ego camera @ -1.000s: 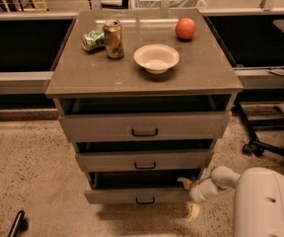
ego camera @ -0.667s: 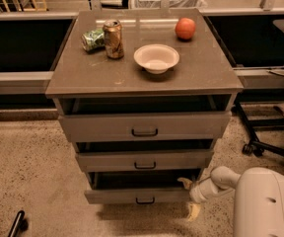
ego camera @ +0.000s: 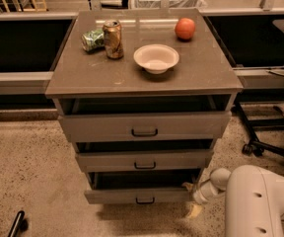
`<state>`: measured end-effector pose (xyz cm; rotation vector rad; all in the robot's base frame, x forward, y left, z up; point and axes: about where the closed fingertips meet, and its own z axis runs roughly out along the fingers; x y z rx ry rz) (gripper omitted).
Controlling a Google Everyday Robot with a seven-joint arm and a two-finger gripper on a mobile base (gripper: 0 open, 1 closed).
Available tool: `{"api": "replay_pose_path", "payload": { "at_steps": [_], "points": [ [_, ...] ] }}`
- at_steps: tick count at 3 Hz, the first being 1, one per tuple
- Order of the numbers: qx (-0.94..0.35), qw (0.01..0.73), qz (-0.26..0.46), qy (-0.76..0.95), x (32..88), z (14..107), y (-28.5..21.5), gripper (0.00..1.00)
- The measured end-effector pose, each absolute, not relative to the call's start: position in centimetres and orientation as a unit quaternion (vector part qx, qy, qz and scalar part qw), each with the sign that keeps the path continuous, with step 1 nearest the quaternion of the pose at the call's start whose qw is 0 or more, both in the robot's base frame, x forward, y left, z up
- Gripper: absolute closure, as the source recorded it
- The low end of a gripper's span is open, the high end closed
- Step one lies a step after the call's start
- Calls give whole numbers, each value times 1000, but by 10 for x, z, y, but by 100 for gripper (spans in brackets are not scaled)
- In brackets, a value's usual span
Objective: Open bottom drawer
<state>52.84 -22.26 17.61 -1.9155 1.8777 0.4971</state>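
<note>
The bottom drawer (ego camera: pixel 138 195) is the lowest and narrowest of three grey-brown fronts, with a small dark pull handle (ego camera: pixel 145 200). It stands pulled out a little, with a dark gap above its front. My gripper (ego camera: pixel 190 198) is at the drawer's right front corner, low near the floor, at the end of my white arm (ego camera: pixel 260 201). One pale fingertip (ego camera: pixel 193 211) points down toward the floor and another sits by the drawer's upper right corner.
The middle drawer (ego camera: pixel 144 160) and top drawer (ego camera: pixel 144 126) are also slightly open. On the cabinet top (ego camera: pixel 83 75) stand a can (ego camera: pixel 113 39), a crumpled green can (ego camera: pixel 92 39), a white bowl (ego camera: pixel 156 58) and an orange fruit (ego camera: pixel 185 28). An office chair base (ego camera: pixel 267 142) is at right.
</note>
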Motion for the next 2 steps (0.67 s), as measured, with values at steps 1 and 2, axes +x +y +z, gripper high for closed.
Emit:
{"api": "replay_pose_path", "payload": {
  "at_steps": [1, 2],
  "points": [
    [-686, 209, 189, 671, 526, 172, -225, 40],
    [-690, 209, 196, 665, 524, 177, -222, 59]
  ]
}}
